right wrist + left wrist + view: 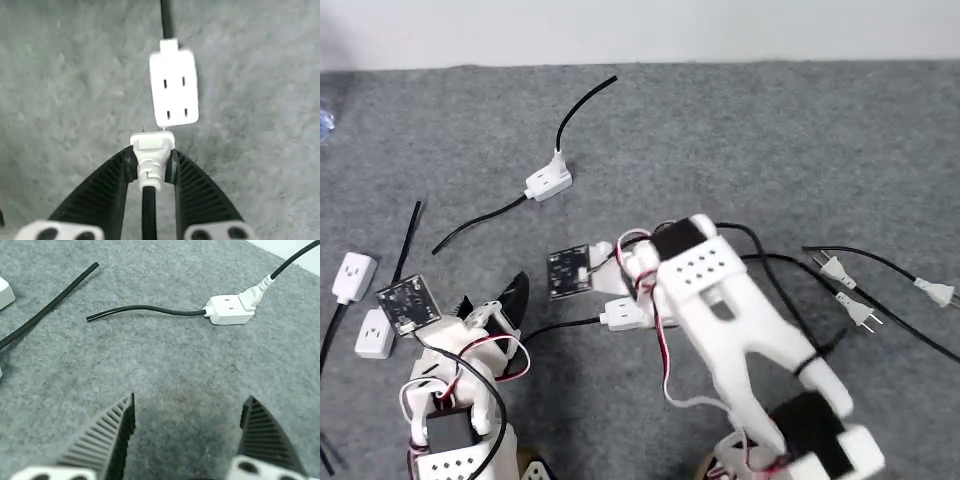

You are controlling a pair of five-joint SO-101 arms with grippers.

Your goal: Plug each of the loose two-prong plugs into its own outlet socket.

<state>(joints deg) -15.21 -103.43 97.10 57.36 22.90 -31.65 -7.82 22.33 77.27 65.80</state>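
Note:
My right gripper (pixel 151 162) is shut on a white two-prong plug (pixel 152 150), whose black cord runs back between the fingers. Its prongs sit at the edge of a white outlet socket (pixel 173 94) lying flat on the grey carpet; I cannot tell whether they are inside. In the high view this outlet (pixel 623 316) lies under the right gripper (pixel 642 303). My left gripper (pixel 185 440) hangs open over bare carpet, holding nothing. Ahead of it lies another outlet (pixel 229 309) with a plug pushed into it. Three loose plugs (pixel 832 266) (pixel 858 312) (pixel 935 292) lie at the right.
Two white outlets (pixel 353 275) (pixel 375 332) lie at the left edge. The plugged outlet (pixel 548 182) sits in the far middle with black cords trailing. A loose cord end (pixel 91 317) and another cord (pixel 50 304) lie before the left gripper. A white wall bounds the far side.

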